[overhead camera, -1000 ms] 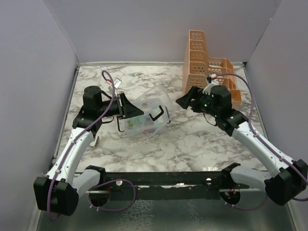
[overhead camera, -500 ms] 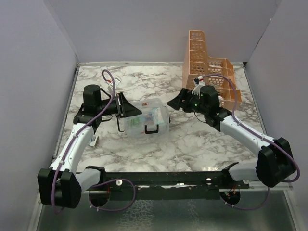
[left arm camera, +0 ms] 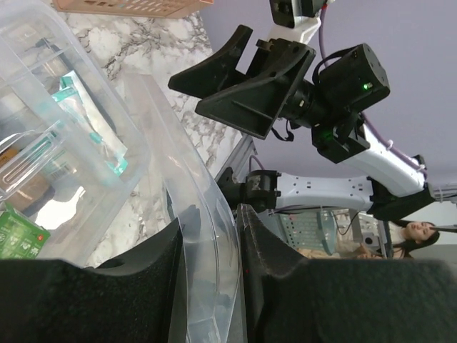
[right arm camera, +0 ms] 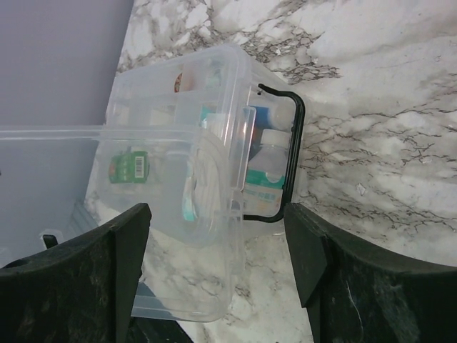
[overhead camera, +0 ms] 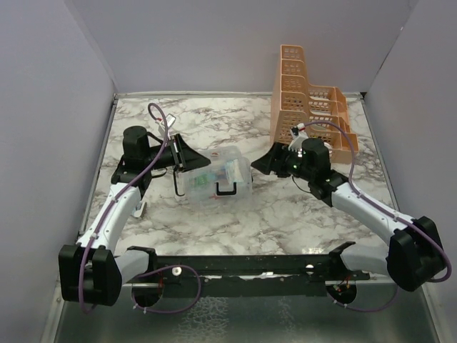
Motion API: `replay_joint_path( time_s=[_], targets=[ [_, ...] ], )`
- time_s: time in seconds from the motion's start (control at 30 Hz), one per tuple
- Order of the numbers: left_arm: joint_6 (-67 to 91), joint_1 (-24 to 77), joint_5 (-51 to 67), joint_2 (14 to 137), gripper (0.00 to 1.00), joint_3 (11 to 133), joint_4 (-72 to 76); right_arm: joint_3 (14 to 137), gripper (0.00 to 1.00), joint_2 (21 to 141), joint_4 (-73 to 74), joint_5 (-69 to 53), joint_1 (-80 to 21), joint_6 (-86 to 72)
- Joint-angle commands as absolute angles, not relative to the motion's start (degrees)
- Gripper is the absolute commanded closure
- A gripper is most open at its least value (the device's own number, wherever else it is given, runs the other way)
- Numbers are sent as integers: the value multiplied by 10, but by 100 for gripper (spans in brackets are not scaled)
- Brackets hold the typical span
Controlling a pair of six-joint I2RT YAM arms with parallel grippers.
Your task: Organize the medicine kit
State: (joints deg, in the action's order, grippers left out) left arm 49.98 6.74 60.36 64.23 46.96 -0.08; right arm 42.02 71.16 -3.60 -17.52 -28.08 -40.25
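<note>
While the left gripper [left arm camera: 211, 279] is clamped on the raised clear lid [left arm camera: 178, 164] of the small transparent plastic medicine kit [overhead camera: 218, 177], the right gripper [overhead camera: 264, 163] waits with its fingers spread wide.

The kit sits left of the middle of the marble-topped desk [overhead camera: 285, 214]. Its long axis runs roughly left to right, and its black handle [right arm camera: 291, 153] is on the side toward the near edge. The right gripper hovers near the kit's right-hand short end, aimed straight at it and not touching. It looks the freer arm to reach in. The tall orange perforated rack [overhead camera: 307, 107] stands behind it at the far right corner.
</note>
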Motion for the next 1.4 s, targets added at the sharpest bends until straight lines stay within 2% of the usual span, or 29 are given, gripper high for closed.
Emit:
replay_joint_path(
  time_s=[0.0,0.27,0.63,1.03,1.17,1.37],
  targets=[
    [603,61,608,631,85,461,126,404,24,671,-56,-190,-284,-425],
    [649,61,587,650,85,483,181,400,25,658,-54,-175,-285,-445],
    [653,55,568,697,85,514,197,423,26,722,-60,-174,-285,-391],
    [631,8,597,710,85,506,187,439,30,791,-138,-267,-291,-397],
    [583,5,577,715,81,513,125,444,35,820,-158,-274,-300,-410],
    [511,-2,533,724,66,539,26,452,47,854,-153,-255,-310,-414]
  ],
)
